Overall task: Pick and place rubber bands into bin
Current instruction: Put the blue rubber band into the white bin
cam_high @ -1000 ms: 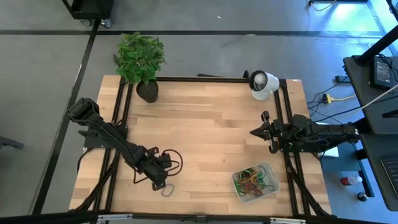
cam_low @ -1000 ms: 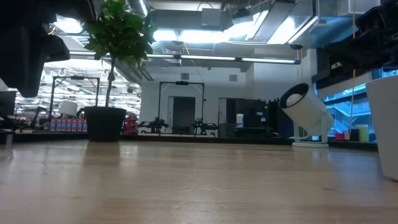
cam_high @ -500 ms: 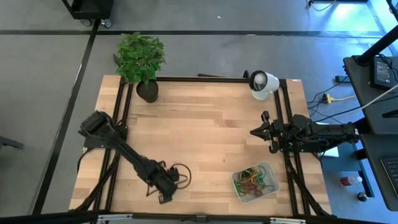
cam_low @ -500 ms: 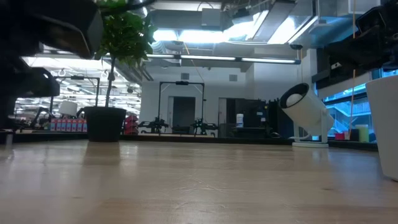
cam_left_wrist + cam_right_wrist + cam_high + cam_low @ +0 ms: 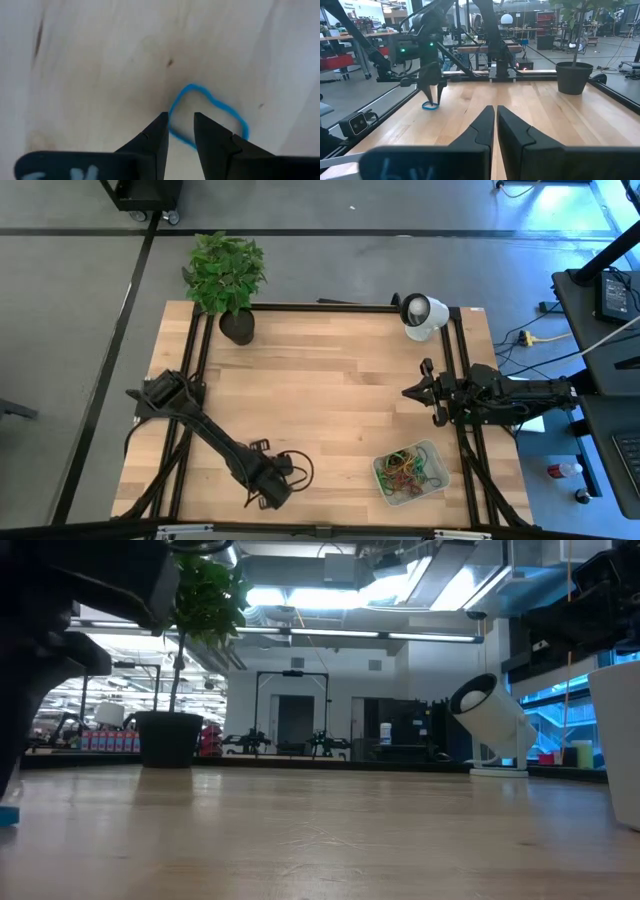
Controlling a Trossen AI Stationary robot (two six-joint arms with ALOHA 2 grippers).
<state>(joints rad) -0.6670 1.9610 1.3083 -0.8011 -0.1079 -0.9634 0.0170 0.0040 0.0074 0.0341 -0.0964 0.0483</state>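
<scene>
1. The left and right wrist views both show the left gripper slightly parted, straddling a blue rubber band flat on the table.
2. The high view shows the bin of bands by the near right edge.
3. The right gripper hangs nearly closed, empty.

A blue rubber band lies flat, loosely looped, on the wood; tangled coloured rubber bands fill the pale bin.
</scene>
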